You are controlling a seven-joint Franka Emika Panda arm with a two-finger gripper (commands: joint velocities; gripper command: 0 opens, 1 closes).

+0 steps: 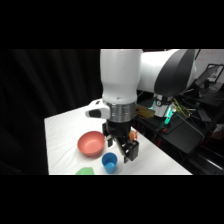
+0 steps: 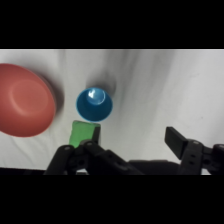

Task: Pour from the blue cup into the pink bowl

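- Side view: I see the cup (image 1: 109, 162) upright on the counter (image 1: 60, 132), near its front edge, just beside the bowl (image 1: 91, 143), which sits a little further back and to the picture's left. A flat green item (image 1: 85, 171) lies at the front edge, next to the cup.
- Side view: my gripper (image 1: 128, 150) hangs well above the counter and the cup, apart from it. From here I cannot judge the gap between the jaws.
- Wrist view: the jaws stand wide and hold nothing. One finger (image 2: 178, 141) shows at lower right; the other side is mostly linkage at lower left.
- Wrist view: the cup (image 2: 94, 104) lies ahead of the jaws and toward the left one, not centred between them. The bowl (image 2: 25, 106) is well to its left; the green item (image 2: 81, 133) lies between the cup and the left linkage.
- My judgement: the cup looks like light, stiff, smooth plastic, so it could slip or tip. I'd pinch across its wall near the rim, firmly, after centring the jaws on it.
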